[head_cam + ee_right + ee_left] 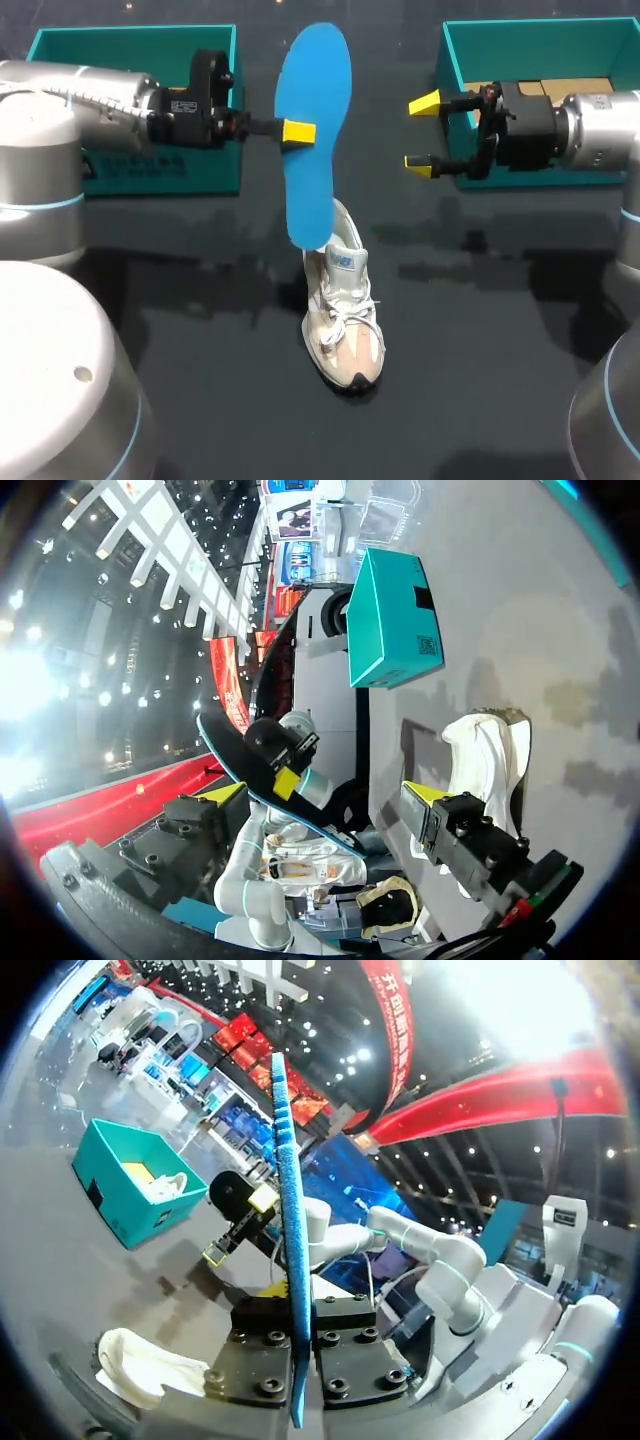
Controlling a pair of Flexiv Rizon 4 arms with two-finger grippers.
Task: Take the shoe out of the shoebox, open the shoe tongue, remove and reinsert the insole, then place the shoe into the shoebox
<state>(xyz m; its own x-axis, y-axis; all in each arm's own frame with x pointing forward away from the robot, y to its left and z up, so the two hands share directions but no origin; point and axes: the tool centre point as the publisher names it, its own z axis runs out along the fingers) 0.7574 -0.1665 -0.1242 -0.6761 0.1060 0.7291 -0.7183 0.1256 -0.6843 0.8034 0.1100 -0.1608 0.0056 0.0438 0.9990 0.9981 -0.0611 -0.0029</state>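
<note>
L gripper [298, 131] grips insole [315, 70] mid-length, heel end toward shoe [345, 320]; R gripper [422, 133] wide.

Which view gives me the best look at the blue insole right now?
Head view: it shows the insole face-on, blue and full-length, pinched in the left claw over the shoe. The left wrist view sees it only edge-on; the right wrist view catches its darker side at a slant.

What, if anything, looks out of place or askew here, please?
Only the insole stands out: it is outside the shoe, held on end in the air by the left gripper, its lower end well above the shoe's opening. The shoe stands upright on the table; nothing looks spilled or damaged.
</note>
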